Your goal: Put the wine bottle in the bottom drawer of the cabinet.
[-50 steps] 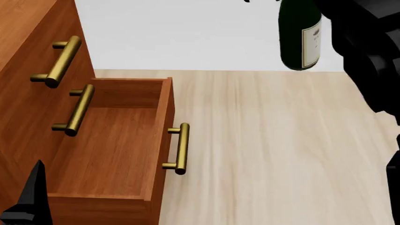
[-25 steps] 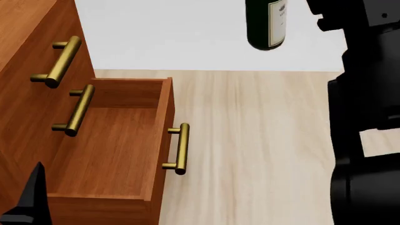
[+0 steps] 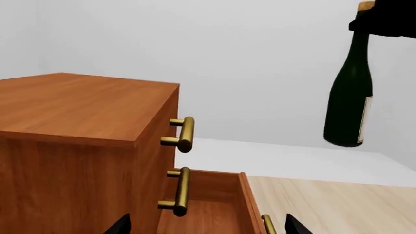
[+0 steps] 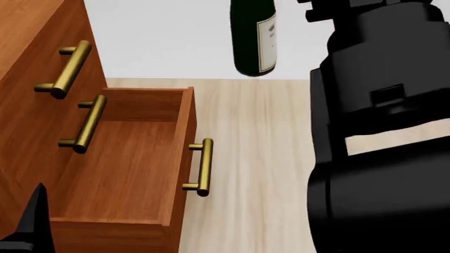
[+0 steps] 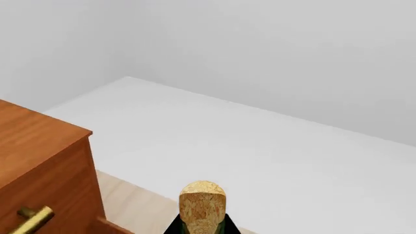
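Still Aloft: Bottle Hangs Beside the Open Drawer

Upright, cork up, the wine bottle (image 4: 253, 37) hangs from the right claw (image 3: 385, 19), gripped at its neck. Below and toward the cabinet (image 4: 31, 79), the bottom drawer (image 4: 134, 163) stands pulled out, its interior bare. The left claw is open.

No readable text anywhere; the white label (image 4: 266, 45) on the wine bottle (image 4: 252, 37) carries small dark marks in the head view, too blurred to read; left wrist view shows only the label's edge; cabinet (image 4: 31, 79) faces are bare wood.
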